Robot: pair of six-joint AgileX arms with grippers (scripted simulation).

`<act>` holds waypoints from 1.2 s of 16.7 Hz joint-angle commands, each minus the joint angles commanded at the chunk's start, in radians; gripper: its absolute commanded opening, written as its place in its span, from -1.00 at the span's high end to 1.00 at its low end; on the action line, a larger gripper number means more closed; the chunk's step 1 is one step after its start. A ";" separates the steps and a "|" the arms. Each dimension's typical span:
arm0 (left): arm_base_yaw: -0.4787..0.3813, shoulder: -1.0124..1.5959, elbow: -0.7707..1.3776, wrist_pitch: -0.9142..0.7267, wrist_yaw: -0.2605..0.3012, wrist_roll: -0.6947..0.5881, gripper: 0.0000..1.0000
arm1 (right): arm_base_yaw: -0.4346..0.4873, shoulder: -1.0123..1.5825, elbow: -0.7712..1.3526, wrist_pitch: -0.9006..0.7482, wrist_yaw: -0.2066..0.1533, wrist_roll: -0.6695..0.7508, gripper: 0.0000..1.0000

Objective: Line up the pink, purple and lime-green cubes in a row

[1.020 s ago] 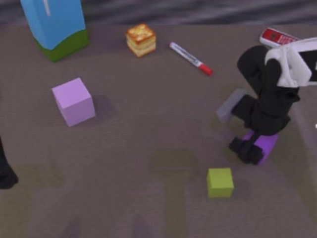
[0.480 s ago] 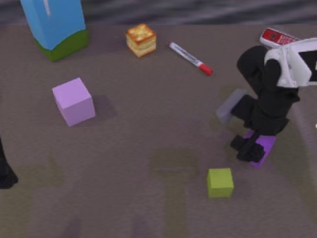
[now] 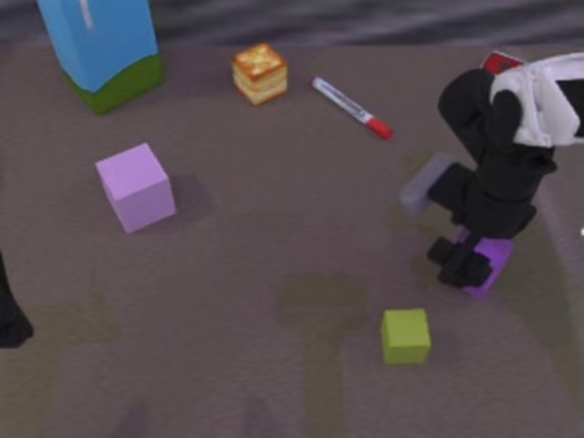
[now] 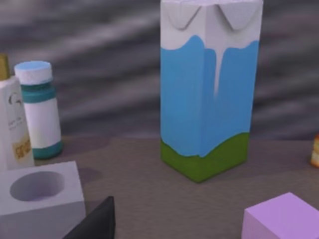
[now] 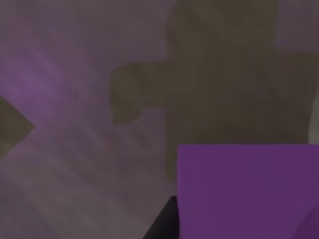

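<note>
Purple cube (image 3: 493, 262), clenched in the right tool (image 3: 470, 265), has risen slightly since earlier.

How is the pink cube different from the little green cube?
The pink cube is much bigger than the green cube. The pink cube is pale lilac-pink; the green cube is yellowish lime. The pink cube sits on the table's left side near the carton, while the green cube sits toward the right, near the right gripper. Both are plain cubes resting on the table, untouched.
</note>
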 joint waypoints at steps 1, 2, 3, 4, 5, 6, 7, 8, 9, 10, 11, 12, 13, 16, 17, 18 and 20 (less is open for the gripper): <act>0.000 0.000 0.000 0.000 0.000 0.000 -1.00 | 0.001 -0.014 0.018 -0.034 0.000 0.000 1.00; 0.000 0.000 0.000 0.000 0.000 0.000 -1.00 | 0.002 -0.030 0.036 -0.071 0.000 0.000 1.00; 0.000 0.000 0.000 0.000 0.000 0.000 -1.00 | 0.002 -0.046 0.055 -0.106 0.000 0.000 1.00; 0.000 0.000 0.000 0.000 0.000 0.000 -1.00 | 0.003 -0.061 0.071 -0.137 0.000 0.000 1.00; 0.000 0.000 0.000 0.000 0.000 0.000 -1.00 | 0.004 -0.073 0.083 -0.159 0.000 0.000 1.00; 0.000 0.000 0.000 0.000 0.000 0.000 -1.00 | 0.004 -0.080 0.090 -0.171 0.000 0.000 1.00; 0.000 0.000 0.000 0.000 0.000 0.000 -1.00 | 0.004 -0.082 0.091 -0.172 0.000 0.000 1.00; 0.000 0.000 0.000 0.000 0.000 0.000 -1.00 | 0.004 -0.082 0.091 -0.172 0.000 0.000 1.00; 0.000 0.000 0.000 0.000 0.000 0.000 -1.00 | 0.004 -0.082 0.091 -0.172 0.000 0.000 1.00; 0.000 0.000 0.000 0.000 0.000 0.000 -1.00 | -0.001 -0.078 0.089 -0.170 -0.001 0.002 1.00; 0.000 0.000 0.000 0.000 0.000 0.000 -1.00 | 0.002 -0.077 0.090 -0.171 -0.001 0.000 1.00; 0.000 0.000 0.000 0.000 0.000 0.000 -1.00 | 0.015 -0.075 0.096 -0.174 -0.001 -0.008 1.00; 0.000 0.000 0.000 0.000 0.000 0.000 -1.00 | 0.038 -0.072 0.105 -0.181 -0.001 -0.022 1.00; 0.000 0.000 0.000 0.000 0.000 0.000 -1.00 | 0.166 -0.059 0.143 -0.211 -0.002 -0.084 1.00; 0.000 0.000 0.000 0.000 0.000 0.000 -1.00 | 0.222 -0.055 0.158 -0.223 -0.002 -0.108 1.00; 0.000 0.000 0.000 0.000 0.000 0.000 -1.00 | 0.279 -0.052 0.172 -0.234 -0.003 -0.133 1.00; 0.000 0.000 0.000 0.000 0.000 0.000 -1.00 | 0.380 -0.048 0.198 -0.255 -0.003 -0.180 1.00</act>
